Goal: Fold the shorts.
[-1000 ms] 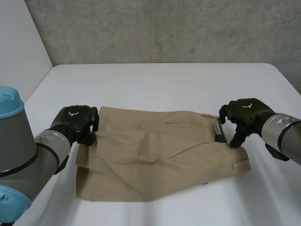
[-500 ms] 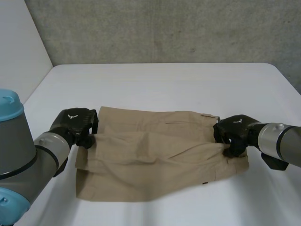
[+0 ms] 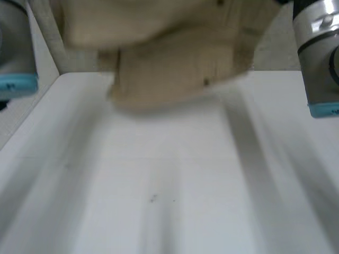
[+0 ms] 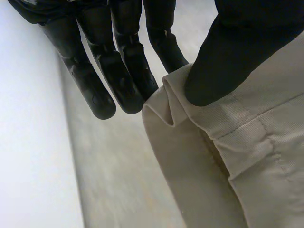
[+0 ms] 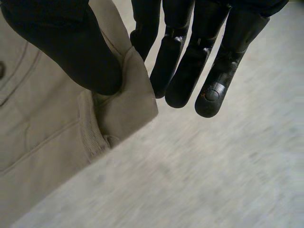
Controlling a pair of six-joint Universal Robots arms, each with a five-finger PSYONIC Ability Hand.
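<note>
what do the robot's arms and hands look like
The left arm and right arm are round grey tubes, each with a light-blue cap at its end; the right one also carries a dark ring. The left hand and right hand are black all over, with segmented fingers, rounded, slightly glossy tips and a thicker, smoother thumb.

No word, label, brand, number or sign can be read on the shorts (image 3: 175,63), the left robot hand (image 4: 237,47), the right robot hand (image 5: 61,42) or the counter (image 3: 159,185).
</note>
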